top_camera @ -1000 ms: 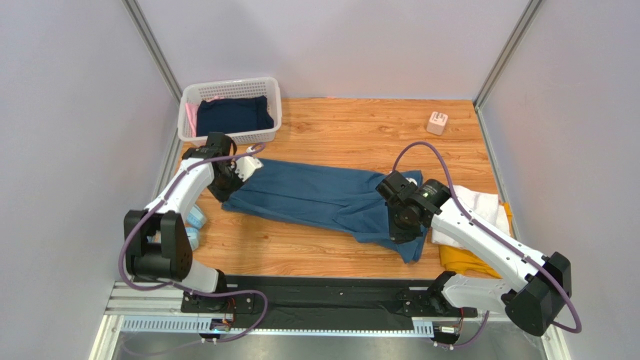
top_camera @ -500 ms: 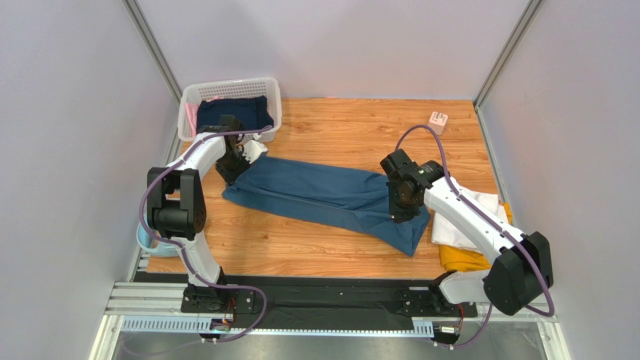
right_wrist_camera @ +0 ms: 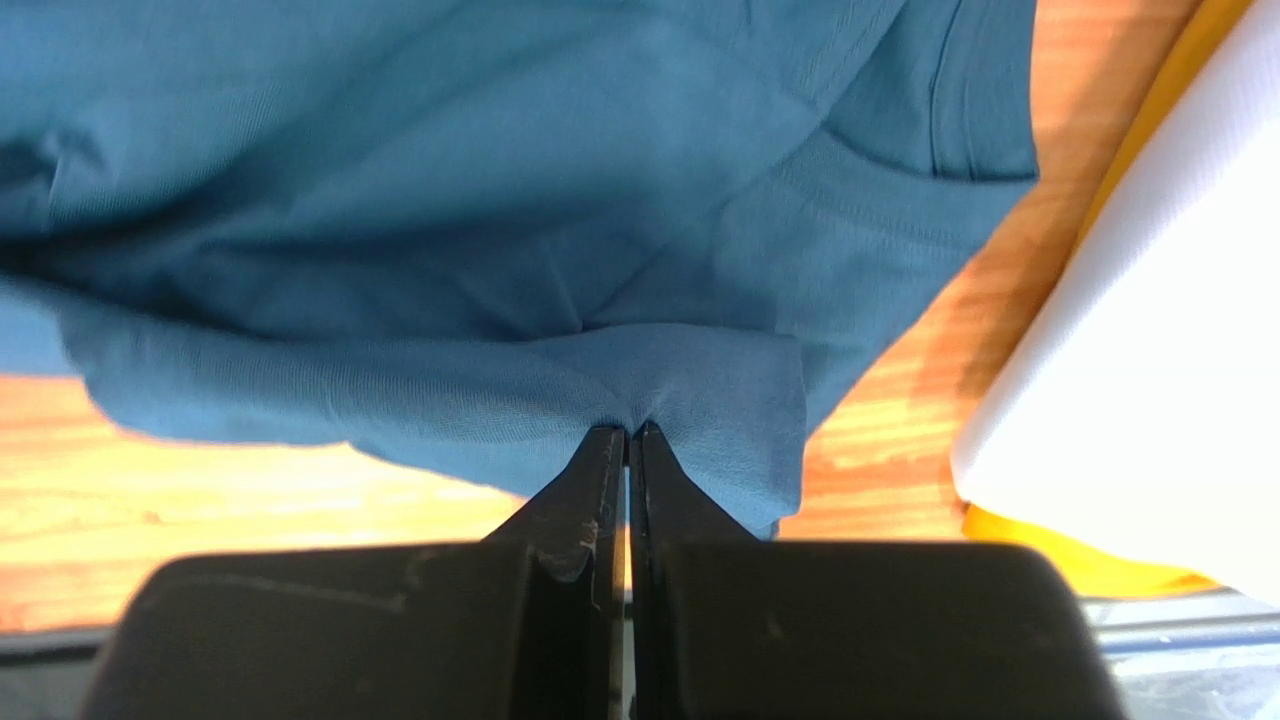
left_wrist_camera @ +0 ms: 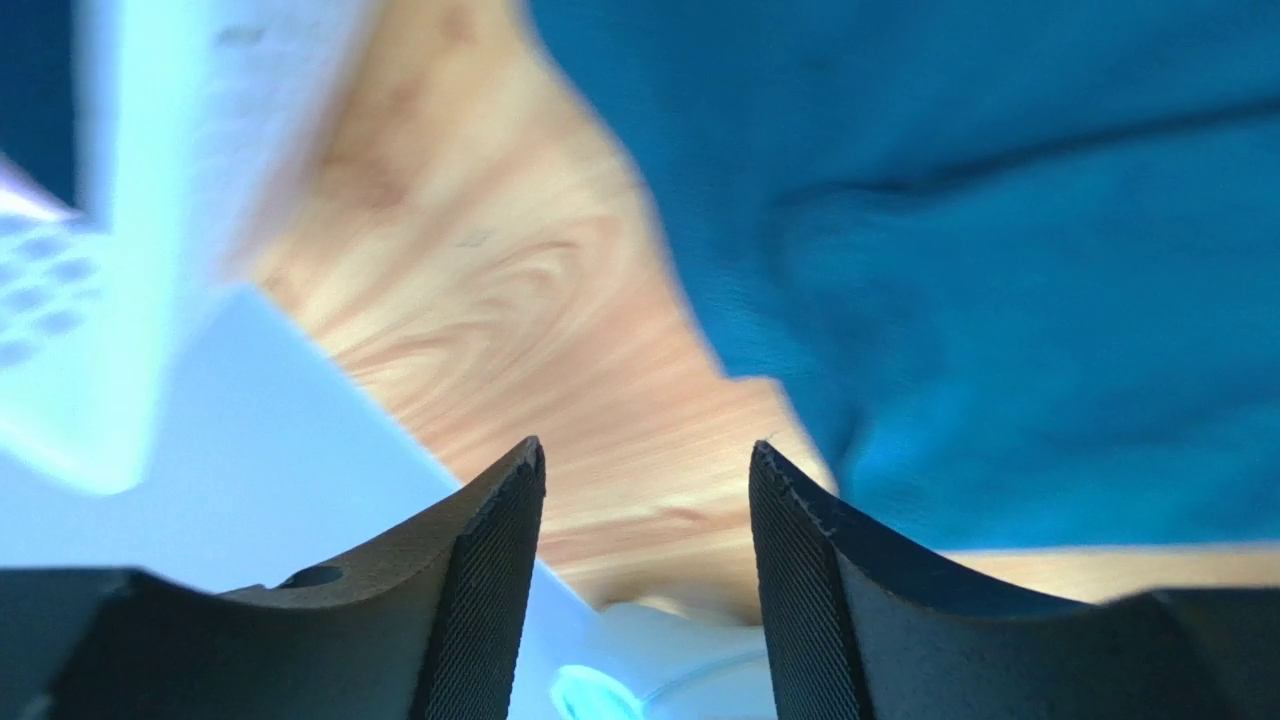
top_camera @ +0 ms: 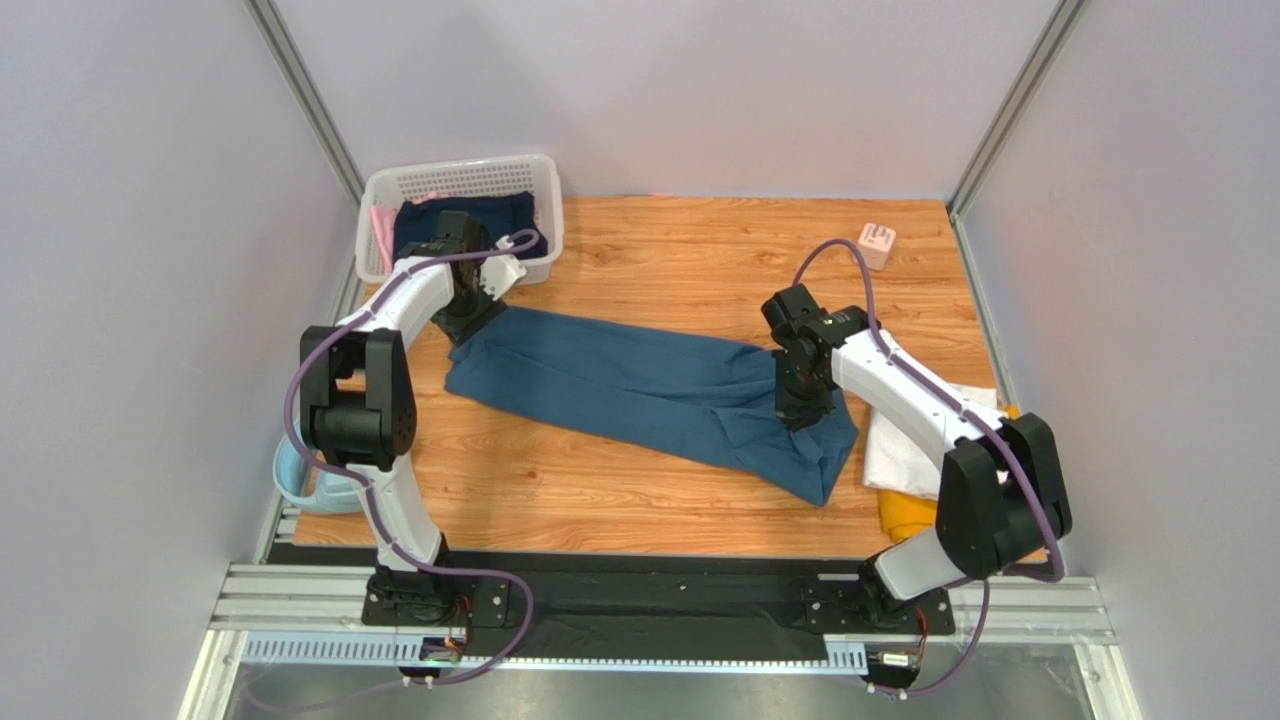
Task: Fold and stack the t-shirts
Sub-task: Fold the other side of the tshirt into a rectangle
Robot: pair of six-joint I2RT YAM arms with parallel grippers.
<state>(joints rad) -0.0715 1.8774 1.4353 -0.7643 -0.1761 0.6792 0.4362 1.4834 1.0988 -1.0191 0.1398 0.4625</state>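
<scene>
- The mustard t-shirt [top_camera: 903, 516] lies nearest the arm bases on the right side of the table [top_camera: 676, 255], mostly covered by the folded white t-shirt [top_camera: 911, 447] on top of it.
- A pale-blue item [top_camera: 292, 468] sits at the near left edge, partly hidden behind the left arm.
- The right gripper [top_camera: 798, 414] is pinched tight on a fold of the teal t-shirt [top_camera: 631, 383] near its near-right end. In the right wrist view the two black fingers meet, with cloth bunched at their tips [right_wrist_camera: 627, 435].
- From that pinch the teal t-shirt [right_wrist_camera: 526, 195] spreads away from the gripper. Its ribbed collar edge is to the upper right, and the white t-shirt [right_wrist_camera: 1142, 345] and a sliver of the mustard t-shirt [right_wrist_camera: 1074, 549] lie just beside it on the right.
- The teal t-shirt lies as a long, loosely folded band, running diagonally from the near right to the far left.
- The left gripper [top_camera: 469, 315] is at the band's far-left corner with its jaws apart. In the left wrist view bare wood and part of the pale-blue item show between the fingers [left_wrist_camera: 646, 468], and the teal t-shirt [left_wrist_camera: 1022, 270] lies just beyond and to the right of them, not in the gap.
- A white lattice basket [top_camera: 458, 173] holding a dark navy garment [top_camera: 451, 228] stands just beyond the left gripper.
- A small box [top_camera: 875, 245] sits at the far right, well apart from everything else.
</scene>
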